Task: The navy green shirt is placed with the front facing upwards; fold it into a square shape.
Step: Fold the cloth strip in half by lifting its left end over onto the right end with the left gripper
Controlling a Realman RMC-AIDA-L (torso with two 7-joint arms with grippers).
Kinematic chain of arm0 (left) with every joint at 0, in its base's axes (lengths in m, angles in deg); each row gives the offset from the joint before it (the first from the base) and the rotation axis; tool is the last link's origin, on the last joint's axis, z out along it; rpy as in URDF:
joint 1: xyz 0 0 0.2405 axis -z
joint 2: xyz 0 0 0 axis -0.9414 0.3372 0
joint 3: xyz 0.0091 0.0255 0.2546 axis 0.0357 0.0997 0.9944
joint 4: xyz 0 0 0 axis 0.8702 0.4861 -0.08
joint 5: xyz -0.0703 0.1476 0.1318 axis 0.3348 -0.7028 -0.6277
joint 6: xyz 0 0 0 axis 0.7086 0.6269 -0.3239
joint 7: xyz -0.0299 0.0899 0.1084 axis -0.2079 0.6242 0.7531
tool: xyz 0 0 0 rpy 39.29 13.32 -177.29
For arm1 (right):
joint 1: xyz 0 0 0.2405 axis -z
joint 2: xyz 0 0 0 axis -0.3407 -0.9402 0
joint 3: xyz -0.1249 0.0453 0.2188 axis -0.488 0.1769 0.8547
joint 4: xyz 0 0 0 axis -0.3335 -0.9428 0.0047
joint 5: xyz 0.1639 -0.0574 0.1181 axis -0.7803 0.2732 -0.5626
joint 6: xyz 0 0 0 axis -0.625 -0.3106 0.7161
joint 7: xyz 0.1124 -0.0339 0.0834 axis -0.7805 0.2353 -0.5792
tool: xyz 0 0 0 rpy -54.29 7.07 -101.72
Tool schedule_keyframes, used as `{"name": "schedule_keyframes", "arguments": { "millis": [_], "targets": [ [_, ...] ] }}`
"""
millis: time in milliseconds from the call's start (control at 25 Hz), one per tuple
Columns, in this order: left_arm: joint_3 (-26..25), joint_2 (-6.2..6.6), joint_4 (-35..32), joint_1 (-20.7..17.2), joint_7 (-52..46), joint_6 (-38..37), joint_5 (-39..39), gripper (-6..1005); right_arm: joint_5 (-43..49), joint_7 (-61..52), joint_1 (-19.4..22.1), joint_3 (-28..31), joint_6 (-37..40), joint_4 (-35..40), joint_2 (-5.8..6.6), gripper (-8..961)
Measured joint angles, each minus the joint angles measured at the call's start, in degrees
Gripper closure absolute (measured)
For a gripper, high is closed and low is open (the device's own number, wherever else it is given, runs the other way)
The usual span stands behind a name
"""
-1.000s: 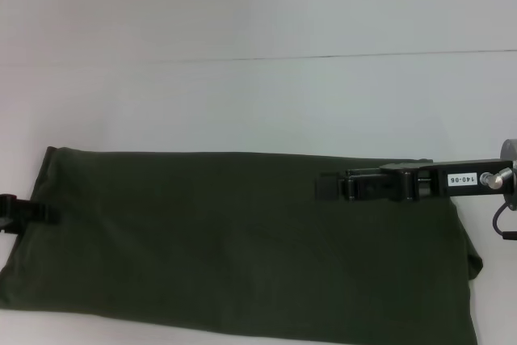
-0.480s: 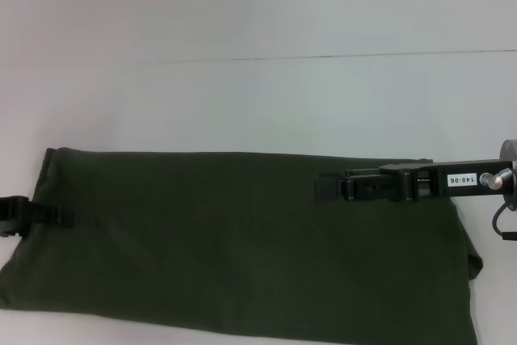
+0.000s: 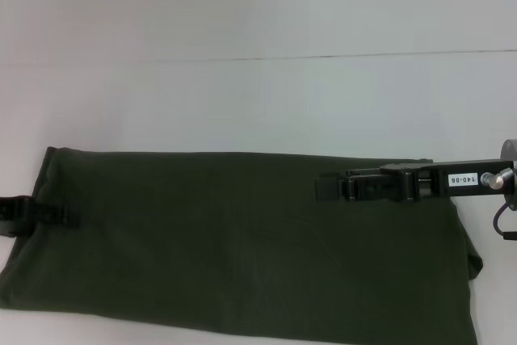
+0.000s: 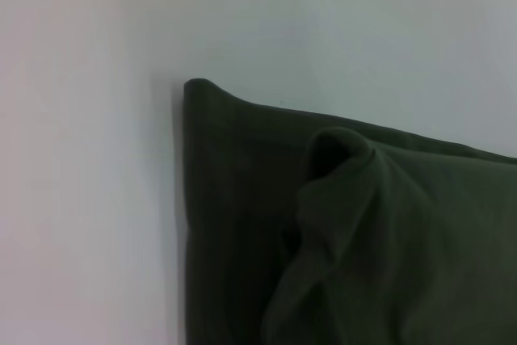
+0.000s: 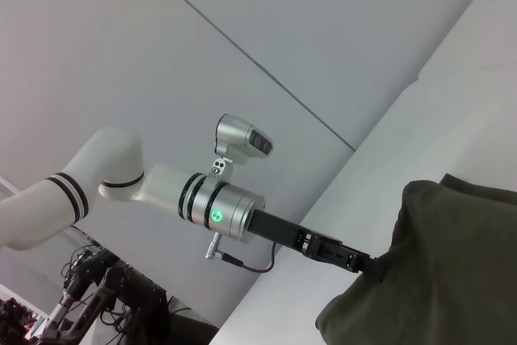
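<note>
The navy green shirt (image 3: 234, 244) lies flat on the white table (image 3: 242, 94) as a long band, its long axis running left to right. The left gripper (image 3: 60, 216) meets its left short edge, though I cannot tell the fingers' spread. The right gripper (image 3: 327, 189) reaches in over the right part; I cannot tell its fingers' state.

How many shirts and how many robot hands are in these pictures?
Shirts: 1, the navy green shirt, lying in a long folded strip.
End effectors: 2, the left end effector at the shirt's left edge and the right end effector over its right part.
Total: 3.
</note>
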Motion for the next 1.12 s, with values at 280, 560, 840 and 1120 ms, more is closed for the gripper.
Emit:
{"name": "schedule_keyframes", "arguments": {
  "millis": [280,560,840,1120],
  "targets": [
    [0.07,-0.19,0.45,0.39,-0.04,-0.09,0.00,167,0.00,0.00,0.00,0.01,0.00,0.00,0.00,152],
    [-0.28,-0.19,0.47,0.57,-0.29,-0.10,0.03,287,0.00,0.00,0.22,0.45,0.09,0.00,0.08,151],
    [0.39,-0.29,0.47,0.70,-0.35,0.05,0.04,436,-0.08,0.00,0.13,0.47,0.15,0.00,0.18,151],
    [0.52,-0.37,0.31,0.72,-0.99,0.43,0.02,747,-0.10,0.00,0.01,0.37,0.23,0.00,0.18,152]
  ]
}}
